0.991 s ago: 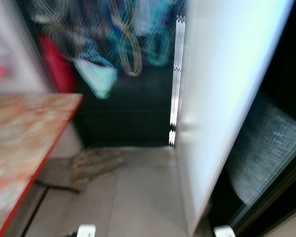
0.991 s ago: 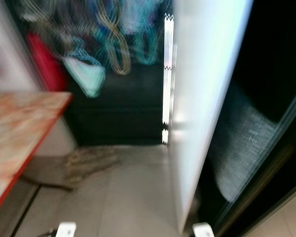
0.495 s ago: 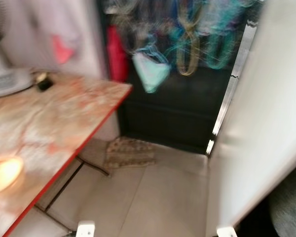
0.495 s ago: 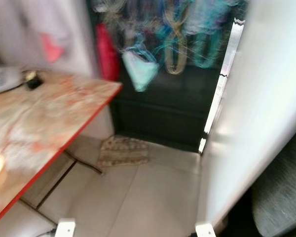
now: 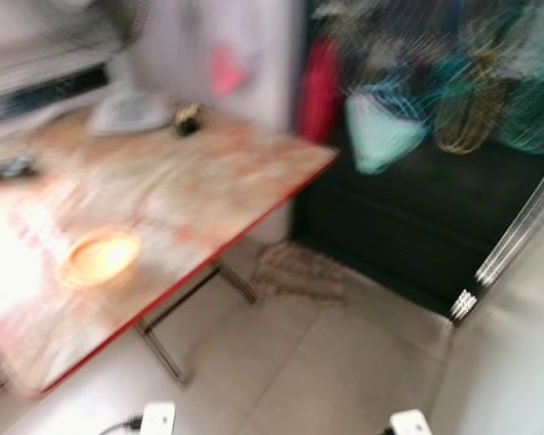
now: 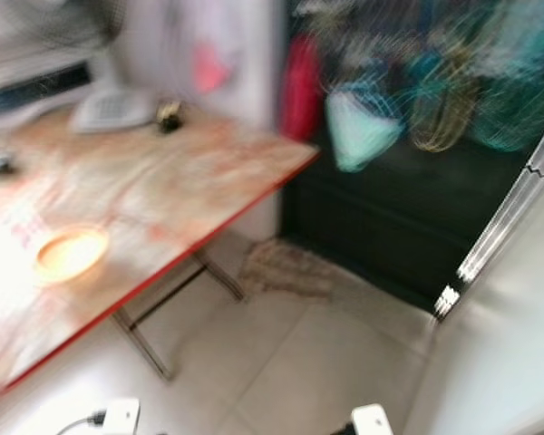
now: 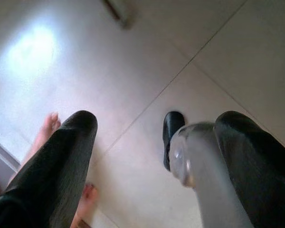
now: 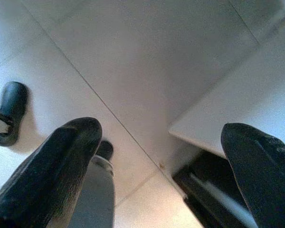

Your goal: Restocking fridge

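Over the last second the view has swung left off the white fridge door (image 5: 517, 362) onto the counter (image 5: 163, 208) and its bowl (image 5: 98, 256), suggesting stock pickup; left end effector (image 7: 154, 142) and right end effector (image 8: 161, 142) hang open, empty.

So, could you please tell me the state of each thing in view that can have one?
left gripper: open, empty, hanging above the floor.
right gripper: open, empty.
table: standing unfolded.
bowl: upright on the table; contents too blurred to tell.
mat: rumpled on the floor.
white door: open.
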You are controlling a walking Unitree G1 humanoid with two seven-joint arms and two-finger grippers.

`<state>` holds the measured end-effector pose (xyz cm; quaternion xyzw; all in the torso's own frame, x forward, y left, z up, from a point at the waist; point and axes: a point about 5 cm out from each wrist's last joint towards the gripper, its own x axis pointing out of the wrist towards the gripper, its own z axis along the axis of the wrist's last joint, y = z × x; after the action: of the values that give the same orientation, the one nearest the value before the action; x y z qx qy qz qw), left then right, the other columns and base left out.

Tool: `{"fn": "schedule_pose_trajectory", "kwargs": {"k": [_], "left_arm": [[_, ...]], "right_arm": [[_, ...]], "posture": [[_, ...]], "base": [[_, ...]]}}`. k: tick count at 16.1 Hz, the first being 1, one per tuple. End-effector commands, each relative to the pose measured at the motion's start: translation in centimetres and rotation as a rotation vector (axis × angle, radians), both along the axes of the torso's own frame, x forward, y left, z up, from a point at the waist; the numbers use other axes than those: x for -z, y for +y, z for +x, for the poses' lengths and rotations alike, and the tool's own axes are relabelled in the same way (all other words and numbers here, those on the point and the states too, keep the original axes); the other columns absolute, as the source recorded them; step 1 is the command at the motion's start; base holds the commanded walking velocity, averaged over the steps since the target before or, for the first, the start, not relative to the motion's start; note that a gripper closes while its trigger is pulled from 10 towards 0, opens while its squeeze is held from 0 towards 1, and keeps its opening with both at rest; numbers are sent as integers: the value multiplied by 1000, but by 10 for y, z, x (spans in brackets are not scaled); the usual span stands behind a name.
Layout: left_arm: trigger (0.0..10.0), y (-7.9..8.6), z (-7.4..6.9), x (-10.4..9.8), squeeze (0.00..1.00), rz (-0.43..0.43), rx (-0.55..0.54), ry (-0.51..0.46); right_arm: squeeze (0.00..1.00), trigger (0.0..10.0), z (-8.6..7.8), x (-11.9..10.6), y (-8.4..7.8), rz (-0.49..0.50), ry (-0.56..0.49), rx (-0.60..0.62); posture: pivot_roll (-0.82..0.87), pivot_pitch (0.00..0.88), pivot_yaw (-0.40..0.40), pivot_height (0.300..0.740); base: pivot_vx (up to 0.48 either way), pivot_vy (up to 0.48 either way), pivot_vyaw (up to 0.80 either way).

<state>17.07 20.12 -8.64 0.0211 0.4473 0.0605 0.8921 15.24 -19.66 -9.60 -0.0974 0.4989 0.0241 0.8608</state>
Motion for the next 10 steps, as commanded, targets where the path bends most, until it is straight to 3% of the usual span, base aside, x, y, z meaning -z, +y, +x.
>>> {"fn": "schedule_pose_trajectory", "kwargs": {"k": [1,10], "left_arm": [[10000,0,0,0,0,2,-9,-3],[10000,-2,0,0,0,5,0,-6]], "right_arm": [[0,10000,-4,1,-3,-8,12,-4],[0,10000,-3,1,-5,-14,14,-15]], "posture": [[42,2,-24,740],[47,11,-23,740]], "base": [[0,0,800],[0,0,800]]}}
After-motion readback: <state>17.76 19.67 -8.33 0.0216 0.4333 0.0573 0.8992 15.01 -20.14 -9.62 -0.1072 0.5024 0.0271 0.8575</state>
